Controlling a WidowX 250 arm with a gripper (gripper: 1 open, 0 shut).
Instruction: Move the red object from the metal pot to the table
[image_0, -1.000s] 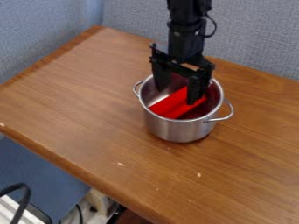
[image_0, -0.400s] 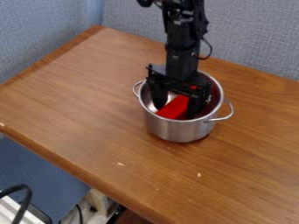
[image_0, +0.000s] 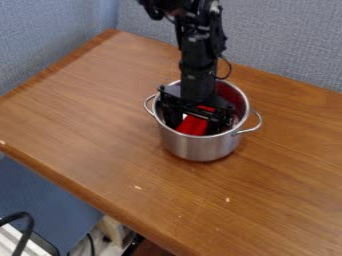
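Note:
A shiny metal pot (image_0: 201, 143) stands on the brown wooden table (image_0: 94, 120), right of centre. Inside it lies the red object (image_0: 199, 122), partly hidden by the gripper. My gripper (image_0: 198, 110) points straight down from the black arm and reaches into the pot, its black fingers (image_0: 168, 104) spread open on either side of the red object. Whether the fingers touch the red object I cannot tell.
The table's rounded front edge (image_0: 80, 195) runs diagonally from the left side to the bottom centre, with floor and cables below it. A grey-blue wall (image_0: 54, 30) stands behind and to the left of the table.
The gripper has sunk deeper into the pot and rolled a little about its axis. The pot looks shifted slightly left.

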